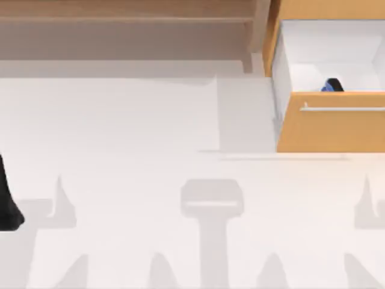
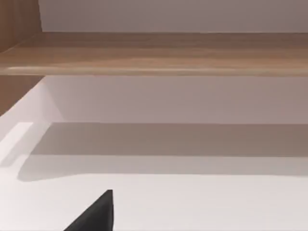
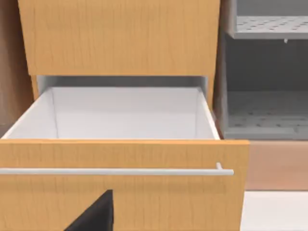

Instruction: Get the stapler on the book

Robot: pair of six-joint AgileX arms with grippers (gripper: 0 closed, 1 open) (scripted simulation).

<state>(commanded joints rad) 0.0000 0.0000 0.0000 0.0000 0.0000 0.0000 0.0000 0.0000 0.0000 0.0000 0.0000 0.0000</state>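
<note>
The stapler (image 1: 331,86), blue with a black top, lies inside the open white drawer (image 1: 328,54) at the table's back right, just behind the orange drawer front (image 1: 331,129). Only its upper part shows over that front. The book is out of view. My left gripper (image 1: 7,208) is a dark shape at the table's left edge, far from the drawer; a part of it shows in the left wrist view (image 2: 96,216). My right gripper (image 3: 96,216) hangs in front of the drawer front (image 3: 120,192), below its handle (image 3: 115,171).
A long wooden shelf (image 1: 120,18) runs along the back, above the white tabletop (image 1: 150,120). Beside the drawer cabinet stands a grey rack with perforated shelves (image 3: 269,24). The pulled-out drawer juts over the table at the right.
</note>
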